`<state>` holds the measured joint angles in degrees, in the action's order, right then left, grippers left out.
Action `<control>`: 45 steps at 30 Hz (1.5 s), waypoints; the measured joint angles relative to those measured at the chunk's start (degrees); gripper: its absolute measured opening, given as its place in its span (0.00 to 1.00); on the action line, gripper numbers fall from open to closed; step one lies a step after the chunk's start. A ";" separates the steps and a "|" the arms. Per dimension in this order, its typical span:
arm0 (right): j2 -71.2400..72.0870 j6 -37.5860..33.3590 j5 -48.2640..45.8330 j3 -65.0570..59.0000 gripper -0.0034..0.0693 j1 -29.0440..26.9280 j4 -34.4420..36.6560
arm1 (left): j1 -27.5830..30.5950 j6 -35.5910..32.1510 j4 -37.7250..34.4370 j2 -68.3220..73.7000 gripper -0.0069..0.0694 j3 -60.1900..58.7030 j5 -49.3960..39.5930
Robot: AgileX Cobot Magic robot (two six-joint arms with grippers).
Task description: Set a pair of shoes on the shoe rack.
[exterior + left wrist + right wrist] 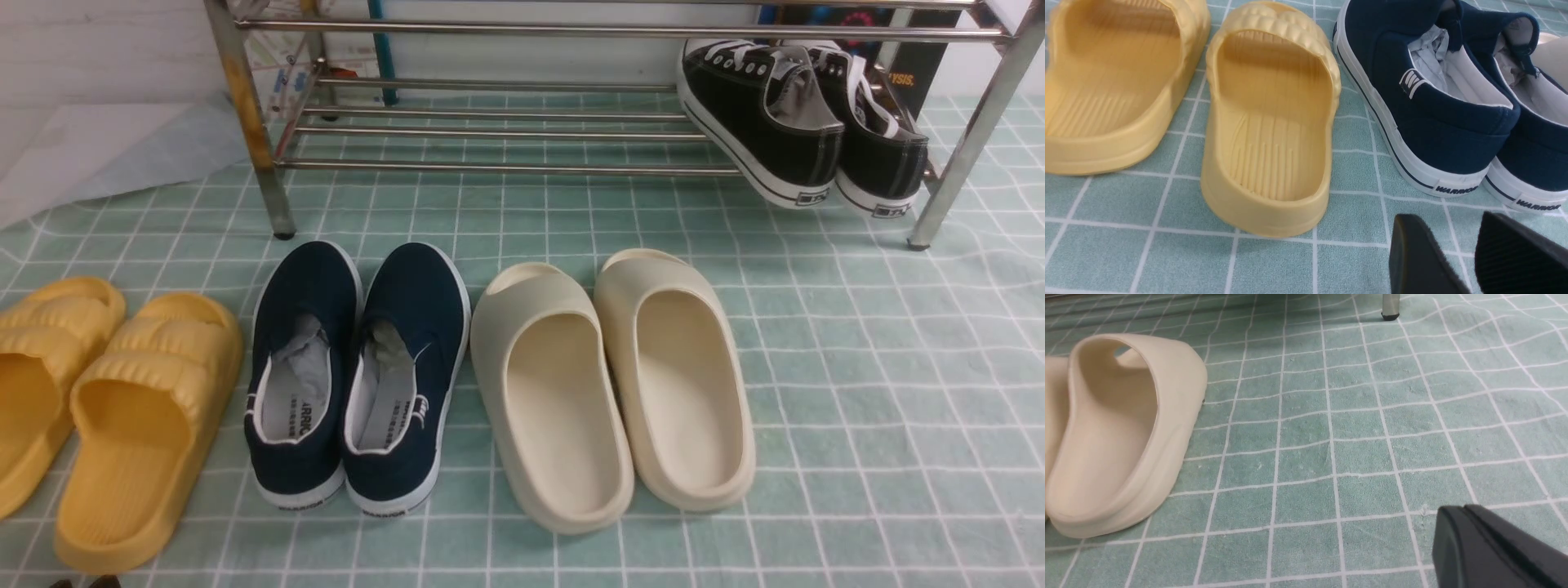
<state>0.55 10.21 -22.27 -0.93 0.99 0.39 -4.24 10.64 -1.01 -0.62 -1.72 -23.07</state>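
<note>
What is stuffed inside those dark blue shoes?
Crumpled pale paper fills the toe end of both navy slip-ons, plain in the left wrist view too. The white insoles with printed lettering show behind it. How far the paper reaches into the toes is hidden by the uppers.

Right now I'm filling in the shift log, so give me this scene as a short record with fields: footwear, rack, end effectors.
on rack: black canvas sneakers, both on the lower bars of the shoe rack, at its right end, heels overhanging the front bar
on floor, left to right: yellow slides; navy slip-ons; cream slides
floor: green checked cloth
left end effector: open, empty, near the navy slip-ons' heels
right end effector: shut, empty, over bare cloth
</note>
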 joint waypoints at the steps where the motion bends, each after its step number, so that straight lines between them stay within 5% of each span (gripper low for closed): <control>1: 0.00 0.00 0.00 0.04 0.05 0.00 0.00 | 0.00 0.00 0.00 0.00 0.40 0.00 0.00; 45: 0.00 0.00 0.00 0.04 0.08 -0.29 0.00 | 0.00 0.00 0.00 0.00 0.40 0.00 0.00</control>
<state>0.55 10.21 -22.27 -0.89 0.70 0.39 -4.24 10.64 -1.01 -0.62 -1.72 -23.07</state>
